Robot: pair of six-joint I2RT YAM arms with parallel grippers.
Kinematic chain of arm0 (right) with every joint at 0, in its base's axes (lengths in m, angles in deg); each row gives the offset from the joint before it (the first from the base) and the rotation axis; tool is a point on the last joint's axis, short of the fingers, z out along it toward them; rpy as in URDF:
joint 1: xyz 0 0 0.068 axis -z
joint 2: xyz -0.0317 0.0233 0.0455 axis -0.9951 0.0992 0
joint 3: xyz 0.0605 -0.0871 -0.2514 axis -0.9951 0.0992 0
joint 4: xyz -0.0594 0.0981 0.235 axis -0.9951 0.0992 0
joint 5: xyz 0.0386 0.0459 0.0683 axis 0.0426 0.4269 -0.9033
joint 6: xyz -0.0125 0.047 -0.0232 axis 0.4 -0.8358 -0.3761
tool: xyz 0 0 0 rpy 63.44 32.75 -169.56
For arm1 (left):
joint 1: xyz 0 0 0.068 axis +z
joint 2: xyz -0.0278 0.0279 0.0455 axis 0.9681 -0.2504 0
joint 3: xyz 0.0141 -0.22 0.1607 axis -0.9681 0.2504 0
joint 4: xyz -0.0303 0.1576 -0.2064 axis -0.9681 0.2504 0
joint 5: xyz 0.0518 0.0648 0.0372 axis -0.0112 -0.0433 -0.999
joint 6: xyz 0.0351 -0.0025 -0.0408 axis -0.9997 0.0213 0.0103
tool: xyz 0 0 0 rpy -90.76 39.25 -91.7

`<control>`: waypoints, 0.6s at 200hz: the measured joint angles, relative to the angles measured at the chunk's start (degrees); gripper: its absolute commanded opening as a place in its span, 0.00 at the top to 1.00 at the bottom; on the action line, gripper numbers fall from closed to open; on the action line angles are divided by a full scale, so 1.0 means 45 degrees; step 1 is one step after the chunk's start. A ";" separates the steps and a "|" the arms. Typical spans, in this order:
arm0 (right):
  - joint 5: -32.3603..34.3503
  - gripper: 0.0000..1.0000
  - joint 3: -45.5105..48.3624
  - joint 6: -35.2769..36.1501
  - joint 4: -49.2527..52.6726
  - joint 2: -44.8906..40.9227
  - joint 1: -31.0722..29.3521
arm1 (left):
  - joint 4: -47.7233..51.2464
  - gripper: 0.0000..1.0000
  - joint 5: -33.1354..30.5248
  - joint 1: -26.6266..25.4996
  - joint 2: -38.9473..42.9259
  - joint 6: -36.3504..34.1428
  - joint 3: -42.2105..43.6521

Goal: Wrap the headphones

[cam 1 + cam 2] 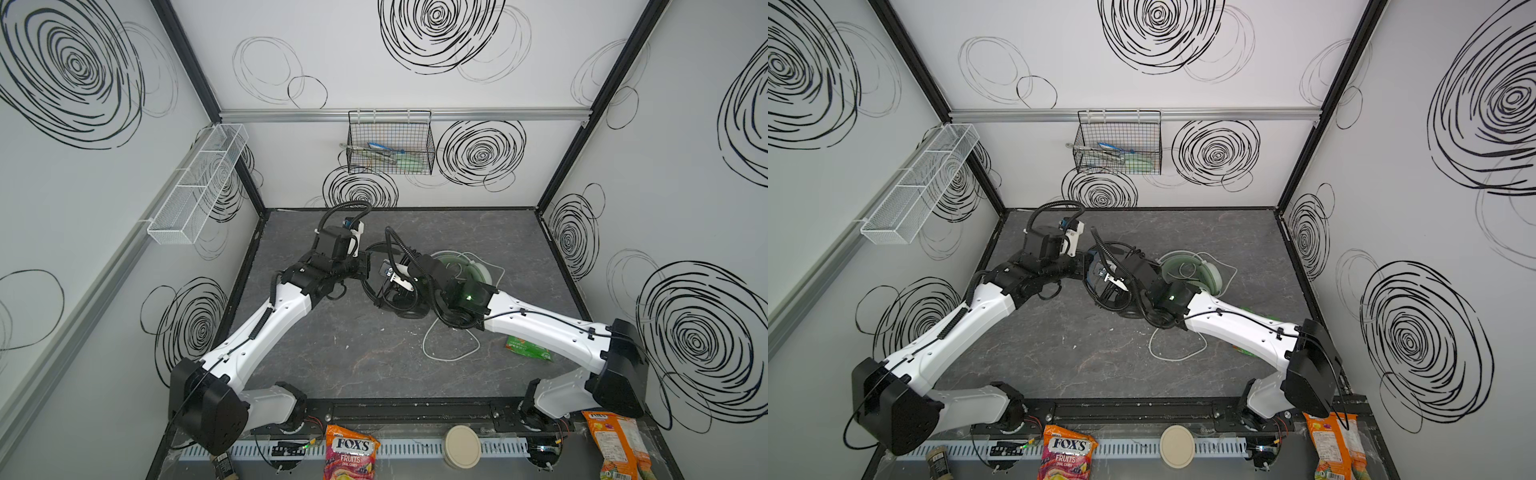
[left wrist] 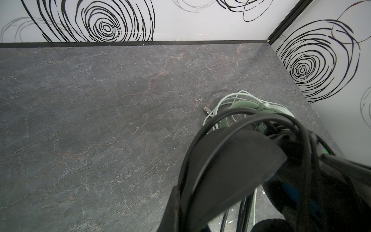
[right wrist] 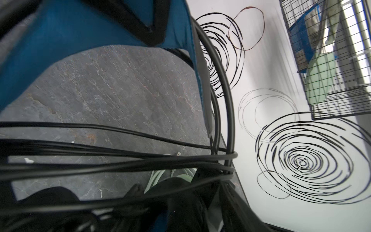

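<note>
The black headphones (image 1: 410,311), looped in black cable (image 3: 120,166), are at the middle of the table (image 1: 353,357), just beside the green headphones (image 1: 471,272). The left pincer (image 1: 362,269) is closed at the black pair; the right pincer's grip cannot be told.

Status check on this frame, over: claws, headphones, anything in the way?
Left claw shut, seemingly on black headset. Right claw buried in black cable, state unclear. Mint-green headset alongside, pale cable sprawled loose.
</note>
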 measured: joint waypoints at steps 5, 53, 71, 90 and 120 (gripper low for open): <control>0.0219 0.33 0.0024 0.0087 -0.0073 0.0049 -0.0058 | 0.0000 1.00 0.0005 0.0000 0.0000 0.0000 0.0000; 0.2195 0.14 0.0461 0.0903 -0.1190 0.0136 -0.0447 | -0.0155 1.00 0.0355 0.0175 0.0005 0.0053 0.0102; 0.2603 0.10 0.0758 0.1035 -0.1676 0.0097 -0.0651 | -0.0199 1.00 0.0704 0.0408 0.0015 0.0141 0.0432; 0.2783 0.07 0.1107 0.1059 -0.1962 -0.0078 -0.0826 | -0.0136 1.00 0.1010 0.0510 0.0015 0.0262 0.0690; 0.2905 0.05 0.1632 0.1141 -0.2361 -0.0801 -0.0967 | -0.0204 1.00 0.1520 0.0588 0.0039 0.0350 0.0743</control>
